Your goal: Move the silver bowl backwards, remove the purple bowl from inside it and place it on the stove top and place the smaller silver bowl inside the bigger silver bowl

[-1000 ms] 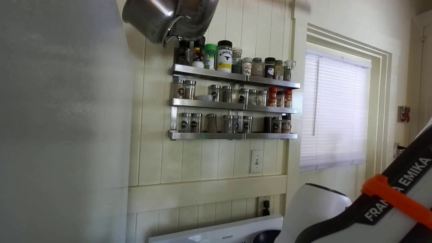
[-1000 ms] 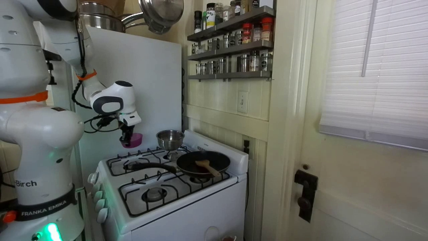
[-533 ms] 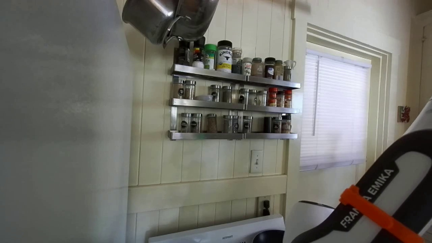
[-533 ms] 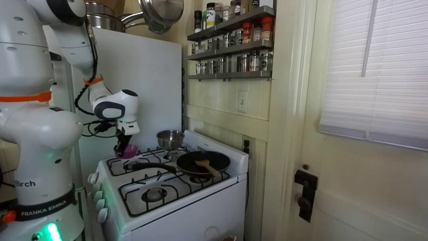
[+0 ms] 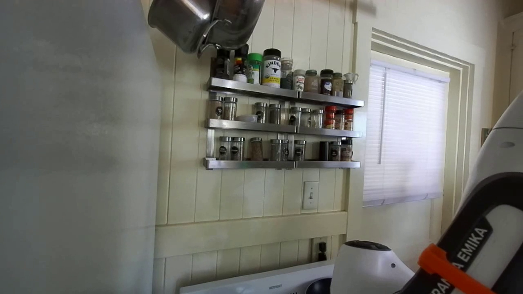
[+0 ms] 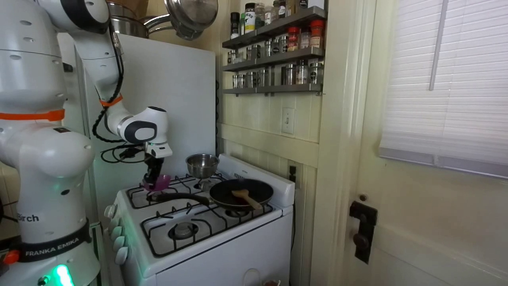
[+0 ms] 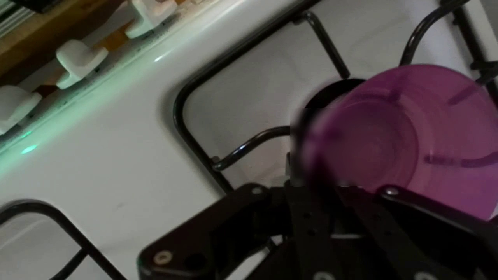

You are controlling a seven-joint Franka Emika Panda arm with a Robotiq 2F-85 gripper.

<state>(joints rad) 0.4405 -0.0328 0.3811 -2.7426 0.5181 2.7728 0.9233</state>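
Observation:
A translucent purple bowl [image 6: 162, 183] hangs low over the far front burner in an exterior view; whether it touches the grate I cannot tell. My gripper [image 6: 151, 183] is starting to open on its rim. In the wrist view the purple bowl [image 7: 447, 128] lies to the right of the fingers, with its rim between the fingertips [image 7: 321, 184], which are dark and blurred. A silver bowl [image 6: 202, 167] stands upright on the far back burner, behind the purple bowl. I make out only one silver bowl; a second one is hidden or out of view.
A black frying pan [image 6: 254, 190] with a wooden spoon [image 6: 247, 198] sits on the near back burner, its handle [image 6: 180, 197] reaching toward the purple bowl. The stove [image 6: 214, 242] stands beside a tall white fridge [image 6: 178, 95]. Spice shelves [image 6: 278, 58] hang above. Pots [image 5: 204, 24] hang high.
The gripper and purple bowl have come down toward the stove grate, shifting slightly left, then back right. The silver bowl and pan have not moved.

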